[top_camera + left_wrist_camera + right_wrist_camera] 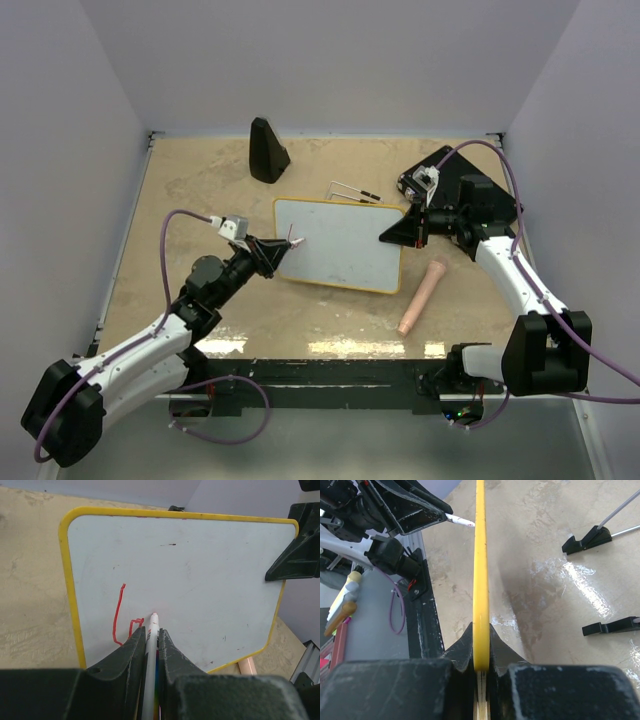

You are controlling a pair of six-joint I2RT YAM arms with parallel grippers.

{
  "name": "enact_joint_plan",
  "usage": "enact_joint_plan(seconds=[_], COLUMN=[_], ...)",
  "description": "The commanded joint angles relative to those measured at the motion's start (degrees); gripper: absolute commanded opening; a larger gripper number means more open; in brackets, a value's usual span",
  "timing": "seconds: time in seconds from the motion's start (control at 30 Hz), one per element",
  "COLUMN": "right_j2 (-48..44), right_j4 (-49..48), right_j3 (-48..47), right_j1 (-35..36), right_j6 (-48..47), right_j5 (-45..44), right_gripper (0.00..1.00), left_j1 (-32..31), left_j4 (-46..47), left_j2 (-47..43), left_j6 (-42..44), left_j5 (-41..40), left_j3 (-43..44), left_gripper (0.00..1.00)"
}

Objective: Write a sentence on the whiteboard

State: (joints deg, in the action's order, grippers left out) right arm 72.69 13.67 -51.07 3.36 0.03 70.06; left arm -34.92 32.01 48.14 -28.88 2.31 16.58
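Two grippers, each closed on something. Left gripper (pixel 152 636): fingers pinch a white marker (pixel 151 652), whose red tip sits at the whiteboard (pixel 345 245) just beside the small loop; whether it touches cannot be told. Right gripper (pixel 481 630): fingers clamp the whiteboard's yellow rim at its right edge. Whiteboard: middle of the table (pixel 200 190). Sentence (pixel 120 612): barely begun, one tall red stroke and one small loop, near the whiteboard's left edge. Feet (pixel 370 196): two, black, on thin metal rods, lying on the table just beyond the whiteboard's far edge. Wedge (pixel 267 152): black, upright, near the table's far edge, left of centre. Cylinder (pixel 421 297): tan, lying just off the whiteboard's near right corner.
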Motion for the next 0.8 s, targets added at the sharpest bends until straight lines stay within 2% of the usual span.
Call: enact_joint_plan(seconds=[0.0,0.77], right_j2=[-2.64,-2.64], right_j4=[-3.65,-3.65], right_j3=[-0.52,-0.61], right_j1=[0.16,0.07], right_j6=[0.93,0.93], right_j5=[4.47,4.38], right_gripper=[0.0,0.0], left_j1=[-0.24,-0.24], left_j4=[2.1,-4.41], left_j2=[0.64,2.4], left_j6=[1.81,2.52], left_j5=[-1.51,0.33], left_j3=[2.76,3.02], left_gripper=[0.0,0.0])
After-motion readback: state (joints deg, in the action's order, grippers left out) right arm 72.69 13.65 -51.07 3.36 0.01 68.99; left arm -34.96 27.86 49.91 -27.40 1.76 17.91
